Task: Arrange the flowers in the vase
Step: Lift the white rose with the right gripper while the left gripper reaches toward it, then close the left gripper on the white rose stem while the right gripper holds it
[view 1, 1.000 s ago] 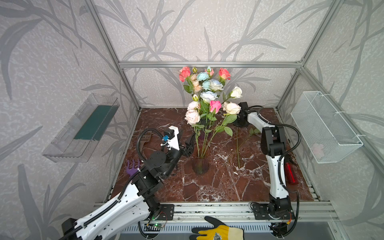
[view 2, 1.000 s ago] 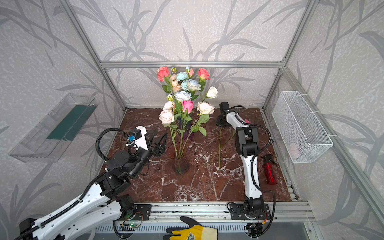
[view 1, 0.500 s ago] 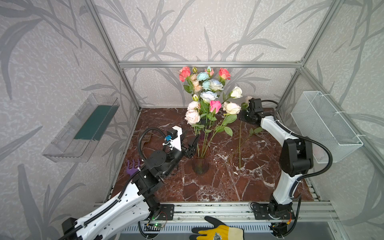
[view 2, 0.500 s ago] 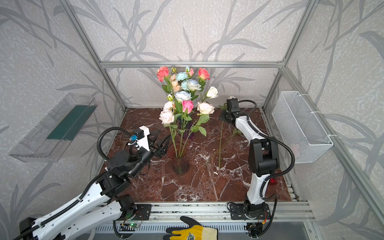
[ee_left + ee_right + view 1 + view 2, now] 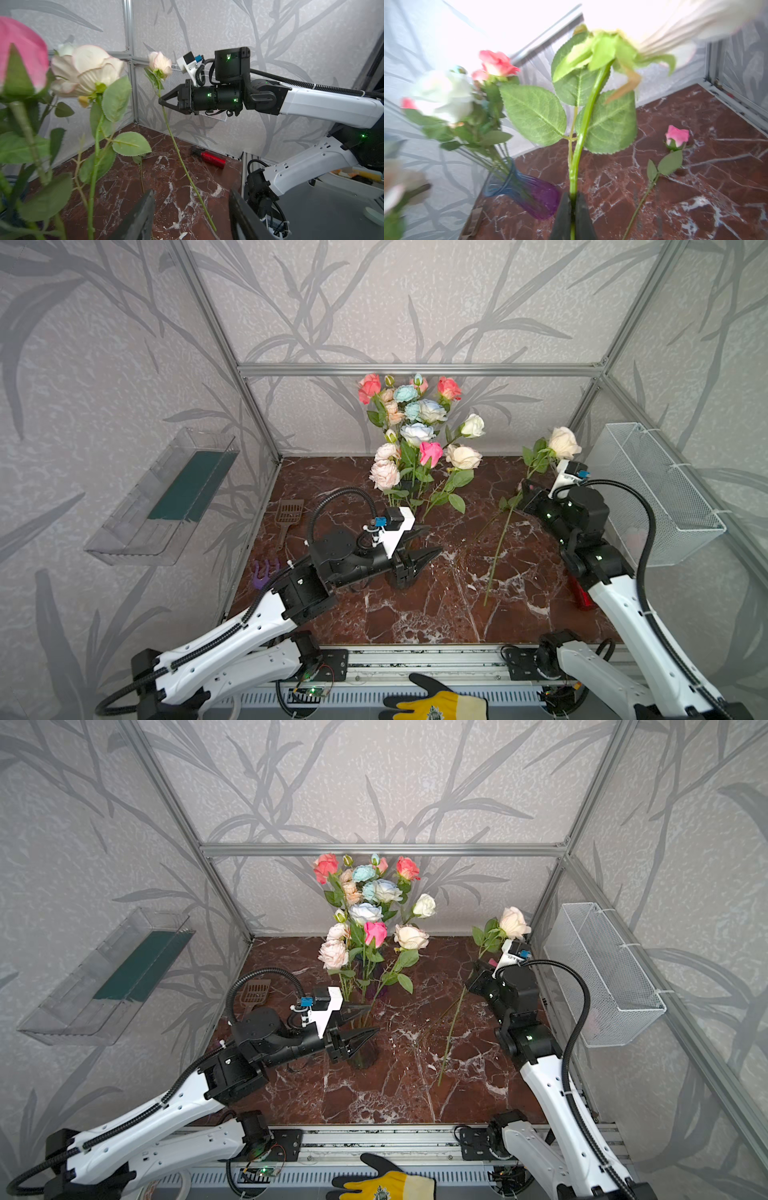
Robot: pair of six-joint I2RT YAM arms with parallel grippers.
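Observation:
Several flowers (image 5: 415, 427) stand bunched in the tinted glass vase (image 5: 363, 1052) at the table's middle; in the right wrist view the vase (image 5: 533, 193) looks blue and purple. My left gripper (image 5: 432, 541) is open right beside the vase's neck, and nothing sits between its fingers (image 5: 143, 214). My right gripper (image 5: 524, 493) is shut on the green stem (image 5: 581, 133) of a cream-peach rose (image 5: 563, 442), held up at the right with its stem end hanging above the table. A pink rose (image 5: 677, 135) lies on the marble.
A wire basket (image 5: 652, 489) hangs on the right wall and a clear shelf (image 5: 166, 497) on the left wall. A red tool (image 5: 579, 597) lies by the right arm. A brown scoop (image 5: 288, 512) and a purple piece (image 5: 264, 570) lie at the left edge. A glove (image 5: 436, 703) rests at the front rail.
My right arm has swung from beside the bouquet out to the right, raising the cream-peach rose. My left gripper has moved in closer to the vase and its fingers are still wide open.

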